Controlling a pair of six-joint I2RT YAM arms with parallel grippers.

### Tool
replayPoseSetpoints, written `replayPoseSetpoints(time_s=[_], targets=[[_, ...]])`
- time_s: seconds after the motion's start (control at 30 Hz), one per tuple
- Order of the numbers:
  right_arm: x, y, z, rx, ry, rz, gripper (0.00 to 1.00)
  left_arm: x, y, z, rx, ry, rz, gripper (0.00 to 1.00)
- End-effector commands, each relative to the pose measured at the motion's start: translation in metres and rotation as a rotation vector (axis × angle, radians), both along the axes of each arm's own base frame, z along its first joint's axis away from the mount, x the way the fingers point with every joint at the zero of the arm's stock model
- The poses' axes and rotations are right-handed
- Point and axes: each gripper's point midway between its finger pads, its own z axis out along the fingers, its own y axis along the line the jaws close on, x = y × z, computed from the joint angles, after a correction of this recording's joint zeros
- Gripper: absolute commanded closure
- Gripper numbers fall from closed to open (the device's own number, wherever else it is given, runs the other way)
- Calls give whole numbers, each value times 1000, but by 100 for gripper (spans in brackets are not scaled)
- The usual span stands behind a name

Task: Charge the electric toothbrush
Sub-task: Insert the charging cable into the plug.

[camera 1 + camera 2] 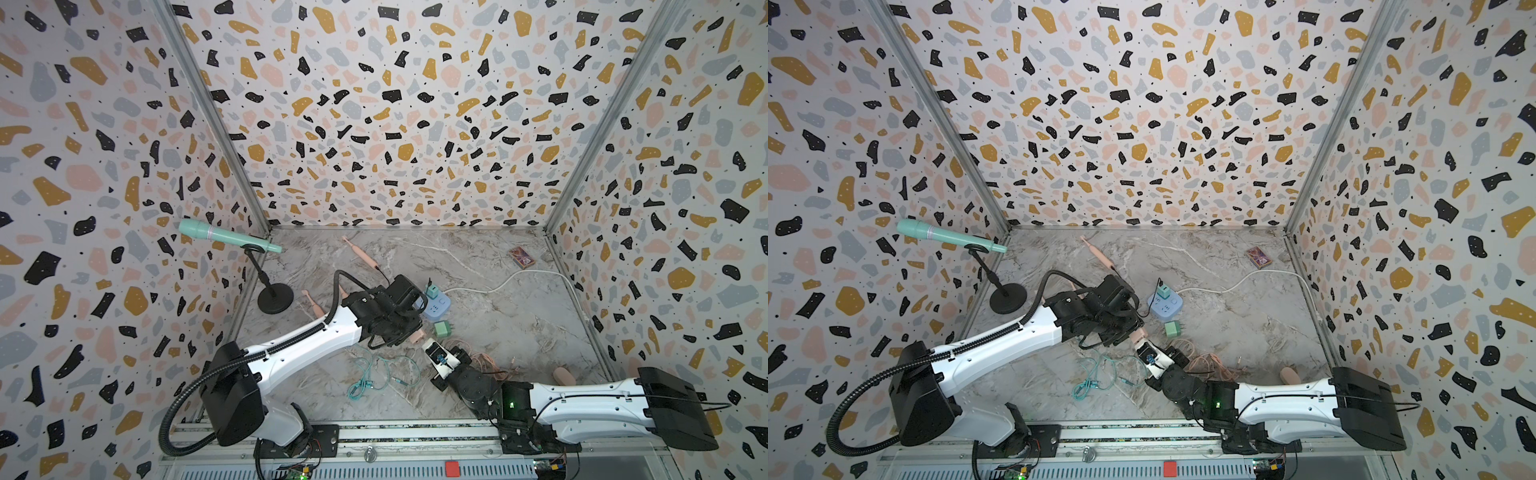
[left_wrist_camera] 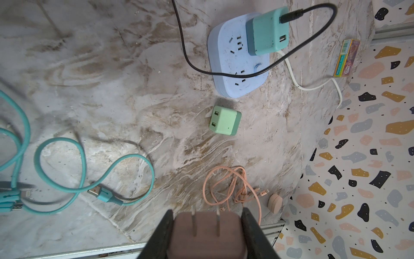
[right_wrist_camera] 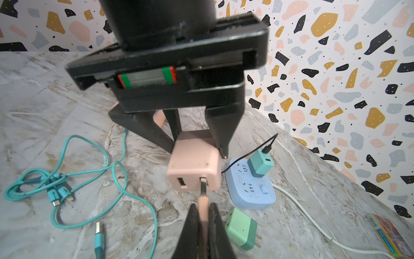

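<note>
A: Nearest us, the right gripper [image 3: 203, 209] had its jaws pressed together on a pink USB plug [image 3: 203, 200]. The metal tip sat at the mouth of a port on the pink adapter [image 3: 193, 170]; couldn't tell if it was seated.

B: And the left gripper [image 2: 207, 224]?

A: Jaws part-spread, pinching that adapter by its sides, prongs pointing away, held up off the table [image 1: 498, 324].

B: Where was the task's thing?

A: The toothbrush [image 1: 360, 253] lay flat at the far side, left of centre, well apart from both grippers. A black lead [image 2: 291, 16] seemed to reach its near end.

B: How would it handle?

A: Prob light, stiff plastic, smooth & round, so likely to roll or slip. Best taken mid-handle; the thin neck looked the fragile bit.

B: Counts, near to far?

A: Loose cables:
- 1 teal cable [image 2: 105, 194]
- 1 pink cable [image 2: 240, 195], tangled

Adapters, 3:
- pink, in the grip
- 1 green adapter [image 2: 225, 121], loose just beyond
- 1 teal adapter [image 2: 266, 31], plugged into the power strip [image 2: 226, 58]

1 strip, w/ 1 white cord [image 2: 292, 71] running far-right.

Brushes: 1 clear, plus a second pink brush [image 1: 311, 302] by the mic stand's base, partly hidden by the left arm.

Then 1 small box [image 1: 521, 257] far right and 1 mic [image 1: 208, 233] far left.
</note>
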Motion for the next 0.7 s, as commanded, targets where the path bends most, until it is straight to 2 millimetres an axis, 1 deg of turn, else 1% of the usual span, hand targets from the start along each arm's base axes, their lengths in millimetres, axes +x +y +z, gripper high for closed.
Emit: replayPoseSetpoints(time_s=[0.0, 0.23, 0.47, 0.67], targets=[[6, 5, 27, 82, -23, -44, 100, -9, -3, -4, -4, 37, -28, 100], [10, 4, 29, 52, -64, -75, 100, -10, -1, -6, 12, 43, -35, 100], [8, 3, 32, 39, -106, -95, 100, -12, -1, -10, 27, 55, -42, 100], [7, 9, 36, 79, -101, -108, 100, -14, -2, -9, 22, 58, -45, 100]])
